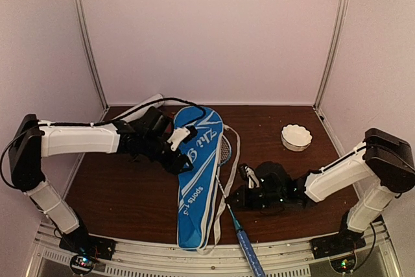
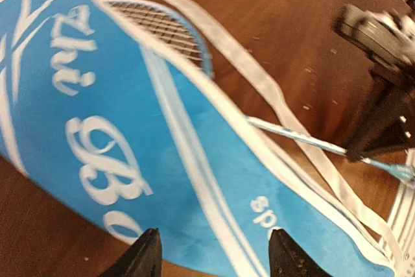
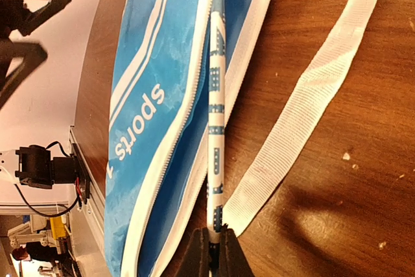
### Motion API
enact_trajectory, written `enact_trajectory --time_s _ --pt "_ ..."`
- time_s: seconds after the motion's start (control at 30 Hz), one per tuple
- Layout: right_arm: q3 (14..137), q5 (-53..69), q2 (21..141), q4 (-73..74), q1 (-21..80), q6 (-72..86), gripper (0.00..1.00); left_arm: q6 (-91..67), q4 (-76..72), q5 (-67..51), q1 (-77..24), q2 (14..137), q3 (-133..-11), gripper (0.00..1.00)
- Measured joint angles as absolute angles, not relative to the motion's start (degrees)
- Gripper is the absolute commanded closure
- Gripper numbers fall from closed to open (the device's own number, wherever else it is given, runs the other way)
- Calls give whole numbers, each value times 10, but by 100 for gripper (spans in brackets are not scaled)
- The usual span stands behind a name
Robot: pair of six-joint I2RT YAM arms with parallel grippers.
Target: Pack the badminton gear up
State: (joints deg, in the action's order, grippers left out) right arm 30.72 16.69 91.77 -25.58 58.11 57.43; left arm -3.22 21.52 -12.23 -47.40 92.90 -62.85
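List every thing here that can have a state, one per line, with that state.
racket bag, lying flat
racket, head partly inside the bag, handle sticking out
left gripper, open over the bag
right gripper, shut on the racket
white tube, lying down
white bowl, upright, empty

Top external: it is looking down and forward from above and behind my bases, standing far off and taking in the whole racket bag (image 1: pixel 196 180) lengthwise at mid-table.
Left wrist: it is riding on my left arm, looking down past my left gripper (image 2: pixel 211 257) and hanging close over the bag's lettered face.
Right wrist: it is riding low on my right arm, looking along the racket (image 3: pixel 216 128) past my right gripper (image 3: pixel 214 251), close beside the bag's zipper edge.
Shared: all three are showing the bag, the racket along its edge and the white strap (image 3: pixel 311 95) beside it.
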Motion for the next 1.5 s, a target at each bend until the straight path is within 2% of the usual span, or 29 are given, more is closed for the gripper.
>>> enact_trajectory --time_s 0.17,0.33,0.63,0.97,1.17,1.33,1.43,1.5 --pt "307 171 931 -280 581 582 100 -147 159 -123 -375 933 -587 44" --pt "307 176 937 -303 581 590 100 -211 121 -138 -312 999 -588 50" --pt "305 177 955 -320 578 599 100 -244 90 -206 -300 1105 -647 76" --pt "338 159 985 -316 575 593 100 -211 102 -230 -305 1141 -706 83" --pt "366 149 1005 -310 554 582 100 -189 119 -230 -316 1167 -741 79" --pt "381 151 1020 -321 534 576 100 -170 138 -228 -317 1171 -757 58" --pt "380 155 1030 -336 533 581 100 -178 124 -223 -319 1153 -730 51" --pt "375 158 1034 -353 533 585 100 -187 122 -211 -323 1120 -691 49"
